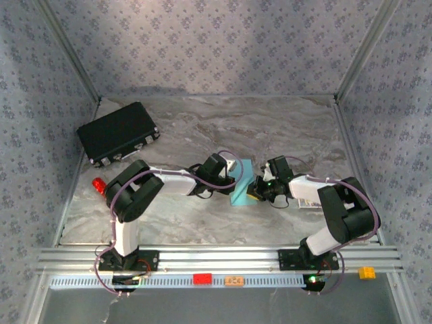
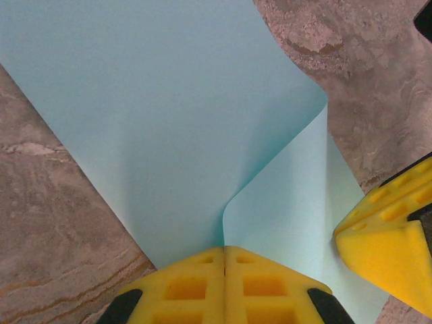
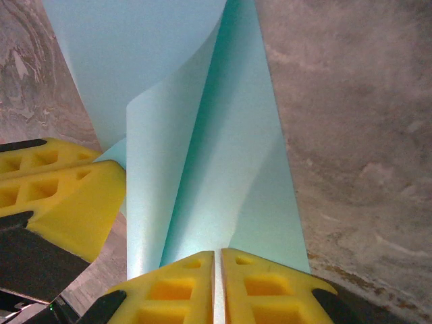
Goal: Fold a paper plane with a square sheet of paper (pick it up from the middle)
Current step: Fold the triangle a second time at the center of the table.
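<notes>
The square sheet of paper (image 1: 241, 183), light cyan-blue, lies on the marble table between both arms near the middle. My left gripper (image 1: 234, 173) is shut on one edge; its yellow fingertips (image 2: 202, 283) meet with the paper (image 2: 169, 121) pinched between them. My right gripper (image 1: 259, 188) is slightly open at the opposite edge, and a thin strip of the sheet (image 3: 223, 148) shows between its pads (image 3: 270, 287). The sheet bends in a loose curl with one flap folded over and no sharp crease. Each wrist view also shows the other gripper's yellow fingers (image 2: 391, 236) (image 3: 61, 185) close by.
A black rectangular case (image 1: 118, 133) lies at the back left. A small red stick (image 1: 99, 183) lies at the left edge by the left arm. A white card (image 1: 309, 204) lies under the right arm. Patterned walls enclose the table, with a metal rail (image 1: 216, 258) along the front.
</notes>
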Available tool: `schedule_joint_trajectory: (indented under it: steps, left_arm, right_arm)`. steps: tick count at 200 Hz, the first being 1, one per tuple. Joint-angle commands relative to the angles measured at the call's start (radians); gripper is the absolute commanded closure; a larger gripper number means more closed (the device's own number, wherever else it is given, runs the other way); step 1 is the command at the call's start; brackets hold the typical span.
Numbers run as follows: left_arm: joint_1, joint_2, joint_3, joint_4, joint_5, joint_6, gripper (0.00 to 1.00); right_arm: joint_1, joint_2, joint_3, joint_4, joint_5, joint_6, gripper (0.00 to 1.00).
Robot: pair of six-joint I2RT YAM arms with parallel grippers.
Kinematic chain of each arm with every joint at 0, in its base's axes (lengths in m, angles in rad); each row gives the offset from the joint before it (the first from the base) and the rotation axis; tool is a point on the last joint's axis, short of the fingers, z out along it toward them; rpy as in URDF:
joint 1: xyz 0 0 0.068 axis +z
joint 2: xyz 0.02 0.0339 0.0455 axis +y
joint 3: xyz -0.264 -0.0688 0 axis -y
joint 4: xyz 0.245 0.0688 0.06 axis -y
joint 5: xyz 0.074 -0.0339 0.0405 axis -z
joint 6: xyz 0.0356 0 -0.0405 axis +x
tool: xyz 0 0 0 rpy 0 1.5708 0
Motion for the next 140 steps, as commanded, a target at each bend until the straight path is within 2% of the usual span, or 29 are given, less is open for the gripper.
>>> schedule_joint_trajectory:
  steps: [1,140]
  left_arm:
    - [0.000,-0.011,0.010,0.006,-0.008,0.024,1.00]
    - [0.007,-0.015,0.034,-0.001,-0.018,0.039,1.00]
  right_arm:
    - [-0.008,-0.007,-0.008,-0.028,0.017,-0.006,0.87]
    - [-0.007,-0.009,-0.012,-0.025,0.020,-0.005,0.87]
